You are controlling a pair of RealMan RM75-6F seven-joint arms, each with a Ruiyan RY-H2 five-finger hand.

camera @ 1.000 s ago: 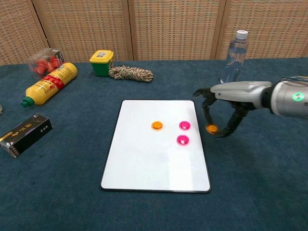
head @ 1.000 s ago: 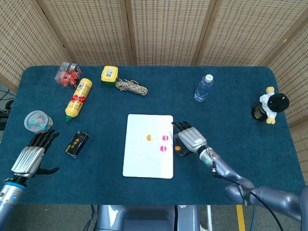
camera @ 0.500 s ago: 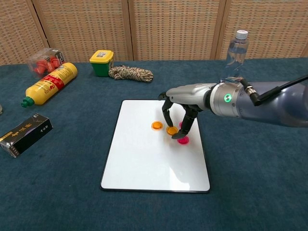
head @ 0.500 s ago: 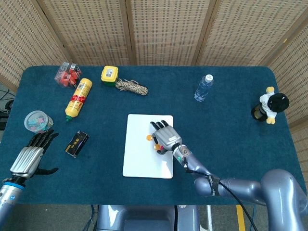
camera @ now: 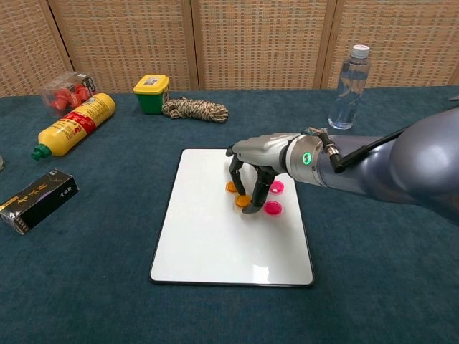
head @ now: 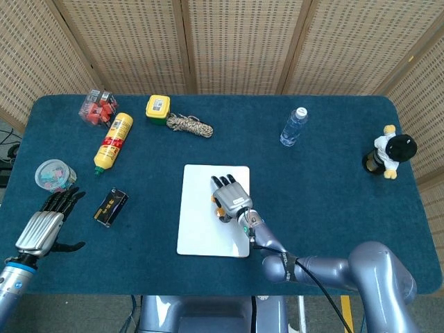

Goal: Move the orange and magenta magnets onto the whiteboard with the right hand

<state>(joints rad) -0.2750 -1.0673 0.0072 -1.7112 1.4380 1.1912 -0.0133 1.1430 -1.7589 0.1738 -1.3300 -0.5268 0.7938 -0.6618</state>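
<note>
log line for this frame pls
right hand: holds orange magnet low over whiteboard | on board: orange magnet, two magenta magnets | left hand: open, idle at table edge

Lab-style test setup: blue-carpeted table, woven rattan screens behind, assorted props scattered.

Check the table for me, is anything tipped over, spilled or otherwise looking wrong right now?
Only the yellow bottle lies on its side at the table's far left; nothing has spilled from it. The whiteboard lies flat, the water bottle stands upright, and the right hand holds an orange magnet over the board.
</note>
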